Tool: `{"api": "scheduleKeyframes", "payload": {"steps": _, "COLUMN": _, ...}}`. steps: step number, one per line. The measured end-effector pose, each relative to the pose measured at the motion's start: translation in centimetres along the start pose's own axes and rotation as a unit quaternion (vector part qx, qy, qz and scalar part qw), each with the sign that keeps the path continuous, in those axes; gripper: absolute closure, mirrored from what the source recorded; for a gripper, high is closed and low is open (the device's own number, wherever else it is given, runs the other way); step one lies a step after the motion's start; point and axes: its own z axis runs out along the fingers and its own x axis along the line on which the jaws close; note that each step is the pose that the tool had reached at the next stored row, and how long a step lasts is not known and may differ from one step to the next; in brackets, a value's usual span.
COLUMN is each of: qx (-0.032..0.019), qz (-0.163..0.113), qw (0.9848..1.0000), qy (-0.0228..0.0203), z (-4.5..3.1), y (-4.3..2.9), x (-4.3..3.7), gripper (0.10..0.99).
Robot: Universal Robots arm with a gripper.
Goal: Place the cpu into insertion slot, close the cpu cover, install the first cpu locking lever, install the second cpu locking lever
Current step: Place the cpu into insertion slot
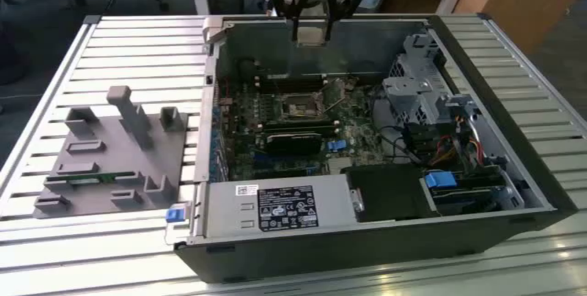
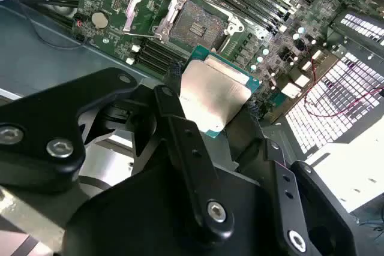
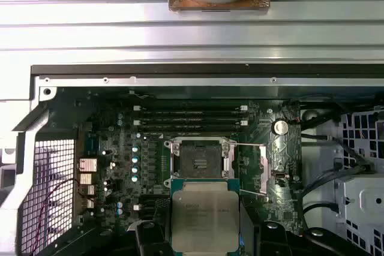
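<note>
Here the claw [image 1: 310, 25] hangs over the inside of the open computer case [image 1: 541, 193], which lies on the slatted metal table [image 1: 137, 42]. It is clamped on the cpu [image 2: 217, 91], one black finger [image 2: 173, 85] against each of two opposite edges, the dull silver top facing the camera in the second wrist view. The chip is up in the air, well apart from the insertion slot [image 3: 202, 159], whose dark square lies bare inside its silver rim on the green board. In the second wrist view the cpu cover [image 2: 132, 7] stands lifted off to one side of the slot. Long black memory slots [image 3: 189, 121] run between the slot and the case wall, and a coin battery [image 3: 279, 126] sits near it. A black card [image 1: 293, 141] lies just beside the slot in the exterior view, the labelled power supply [image 1: 275, 208] nearer the camera, and a drive cage [image 1: 417, 93] at the exterior view's right. A grey fixture block [image 1: 110, 162] rests on the table at that view's left.
</note>
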Motion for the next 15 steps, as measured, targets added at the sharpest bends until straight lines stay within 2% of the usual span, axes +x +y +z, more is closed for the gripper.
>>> {"api": "scheduleKeyframes", "payload": {"steps": 8, "qx": 0.0, "qz": 0.002, "qw": 1.0, "qy": -0.0001, "z": 0.0, "y": 0.0, "x": 0.0, "gripper": 0.545}}
{"api": "scheduleKeyframes", "payload": {"steps": 15, "qx": -0.0004, "qz": 0.023, "qw": 0.9997, "qy": -0.0021, "z": 0.0, "y": 0.0, "x": 0.0, "gripper": 0.545}}
